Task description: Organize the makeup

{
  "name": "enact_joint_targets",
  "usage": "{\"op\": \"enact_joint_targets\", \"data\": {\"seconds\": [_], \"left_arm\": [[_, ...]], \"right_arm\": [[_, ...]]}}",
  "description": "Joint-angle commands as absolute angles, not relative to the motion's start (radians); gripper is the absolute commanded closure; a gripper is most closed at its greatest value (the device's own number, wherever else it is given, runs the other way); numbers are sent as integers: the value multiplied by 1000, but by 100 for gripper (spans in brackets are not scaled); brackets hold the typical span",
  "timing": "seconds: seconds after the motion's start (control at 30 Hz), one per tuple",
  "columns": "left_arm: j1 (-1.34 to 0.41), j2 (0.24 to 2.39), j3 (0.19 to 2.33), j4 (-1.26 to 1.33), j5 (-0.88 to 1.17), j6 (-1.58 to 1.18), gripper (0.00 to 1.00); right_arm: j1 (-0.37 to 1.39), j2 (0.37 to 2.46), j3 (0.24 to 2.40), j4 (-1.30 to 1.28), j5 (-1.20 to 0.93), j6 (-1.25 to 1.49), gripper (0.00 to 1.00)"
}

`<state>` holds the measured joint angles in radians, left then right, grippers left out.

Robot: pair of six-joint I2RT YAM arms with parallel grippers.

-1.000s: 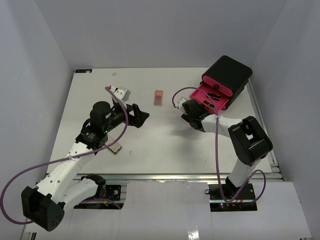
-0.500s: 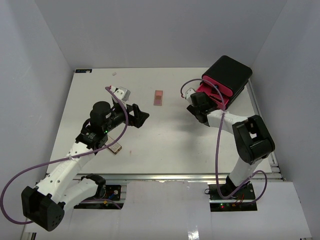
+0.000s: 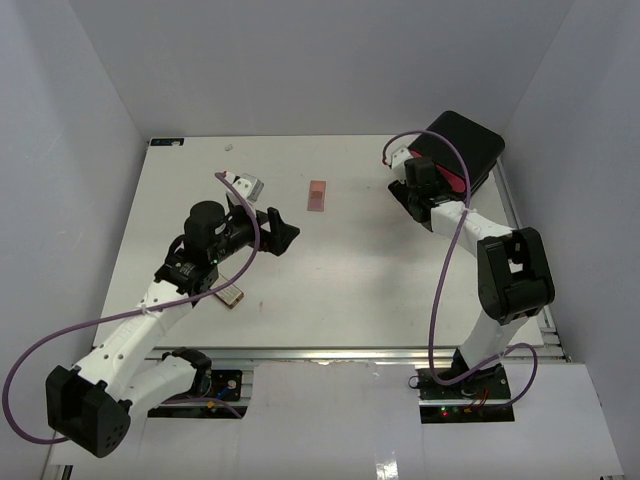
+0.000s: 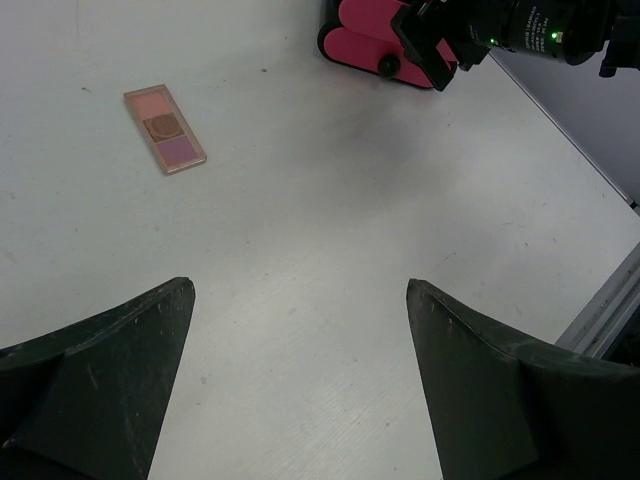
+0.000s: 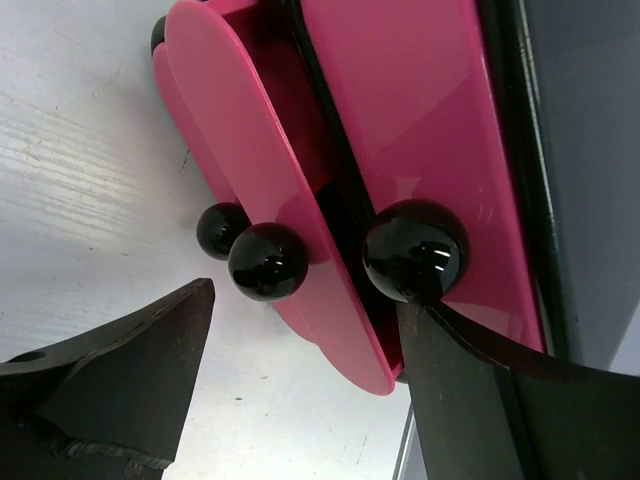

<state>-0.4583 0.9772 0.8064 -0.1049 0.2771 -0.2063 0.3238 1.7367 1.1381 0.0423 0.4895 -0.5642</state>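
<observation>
A tan-pink eyeshadow palette (image 3: 317, 195) (image 4: 165, 143) lies flat on the white table (image 3: 340, 270), far centre. A brown rectangular case (image 3: 232, 297) peeks out from under my left forearm. My left gripper (image 3: 286, 232) (image 4: 298, 285) hovers open over bare table, short of the palette. My right gripper (image 3: 428, 172) (image 5: 305, 300) is open, right up against the pink drawer fronts (image 5: 300, 200) of the black box (image 3: 460, 145). Its right finger (image 5: 470, 390) sits just under one black knob (image 5: 413, 250), and a second knob (image 5: 267, 260) lies ahead of the gap. Nothing is held.
The black box stands in the far right corner by the side wall. Its lower pink drawer front stands slightly ajar. White walls enclose the table on three sides, and a metal rail (image 3: 380, 352) runs along the near edge.
My right gripper has travelled up and right toward the box, and the pulled-out pink drawer has gone back in. Its jaws have widened. The left arm has barely moved.
</observation>
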Motion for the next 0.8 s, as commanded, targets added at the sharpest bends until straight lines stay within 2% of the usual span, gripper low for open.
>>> {"op": "enact_joint_targets", "data": {"seconds": [0.0,0.33,0.57,0.77], "left_arm": [[-457,978,798,-100,290,-196,2],[-457,1002,796,-97,309,-198,2],[-457,1009,796,-97,305,-198,2],[-457,1014,795,-98,302,-196,2]], "right_arm": [[284,1752,1181,61,469,-577,20],[281,1528,1071,61,218,-563,20],[282,1464,1041,59,175,-567,20],[283,1493,1068,-214,-159,-710,23]]}}
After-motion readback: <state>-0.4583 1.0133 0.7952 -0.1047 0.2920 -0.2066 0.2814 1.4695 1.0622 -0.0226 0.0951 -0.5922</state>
